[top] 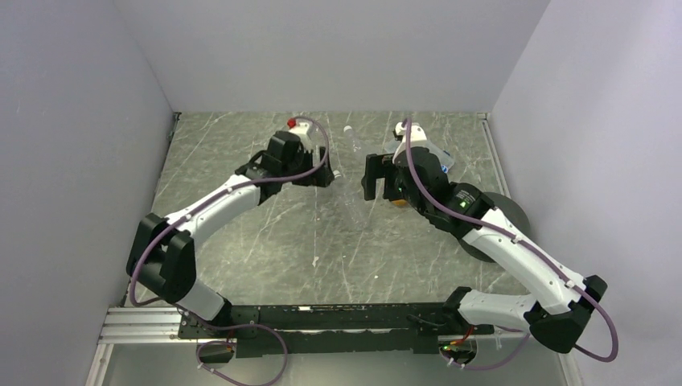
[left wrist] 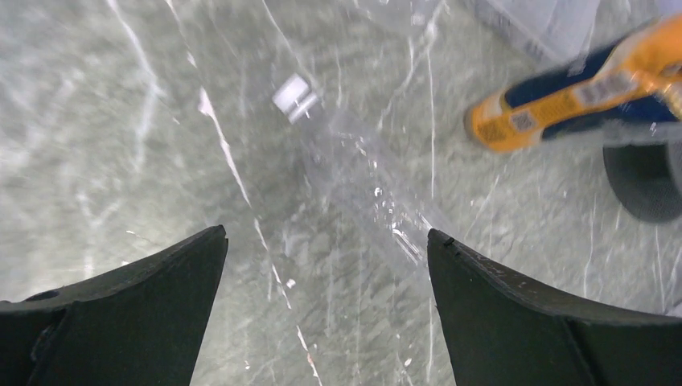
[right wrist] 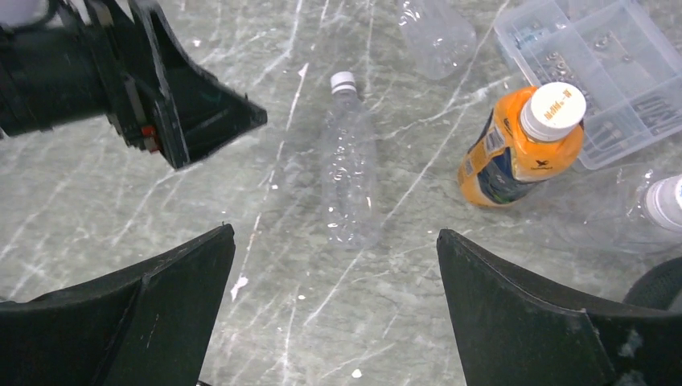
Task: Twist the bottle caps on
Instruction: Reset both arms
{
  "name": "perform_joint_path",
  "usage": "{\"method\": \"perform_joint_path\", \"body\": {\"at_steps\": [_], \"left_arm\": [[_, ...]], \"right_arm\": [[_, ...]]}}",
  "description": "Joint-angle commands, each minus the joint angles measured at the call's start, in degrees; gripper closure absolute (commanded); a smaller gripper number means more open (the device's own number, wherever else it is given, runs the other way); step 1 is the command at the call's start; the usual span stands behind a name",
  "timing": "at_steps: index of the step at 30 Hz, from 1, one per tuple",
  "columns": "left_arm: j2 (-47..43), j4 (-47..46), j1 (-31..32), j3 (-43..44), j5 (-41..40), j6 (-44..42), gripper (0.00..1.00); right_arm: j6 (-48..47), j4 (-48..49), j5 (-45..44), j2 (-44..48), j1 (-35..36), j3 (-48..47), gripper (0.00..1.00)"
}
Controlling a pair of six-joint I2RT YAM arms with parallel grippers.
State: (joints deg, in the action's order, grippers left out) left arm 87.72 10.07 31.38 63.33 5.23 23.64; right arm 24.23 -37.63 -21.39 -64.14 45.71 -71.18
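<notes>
Clear bottle [right wrist: 348,173] lying flat, white cap [right wrist: 343,80] on, orange bottle [right wrist: 515,153] also capped, left hand [left wrist: 326,235], right hand [right wrist: 335,233] released, empty

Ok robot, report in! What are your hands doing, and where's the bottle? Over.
Left gripper and right gripper open, empty. Clear plastic bottle lies flat between them, white cap on. Orange plastic bottle, capped, beside it, not blocking.
</notes>
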Motion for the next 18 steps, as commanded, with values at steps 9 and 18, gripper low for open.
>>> {"method": "perform_joint_path", "body": {"at_steps": [9,18], "left_arm": [[-12.76,19.48,0.07,12.73,-17.21,-5.37,0.01],[-15.81,21.49,0.09,13.92,-21.28,-7.30,0.00]], "right_arm": [[3.43,3.62,7.26,1.76,-1.25,-5.88,0.00],[4.44,5.98,8.41,2.95,-1.59,-4.85,0.00]]}}
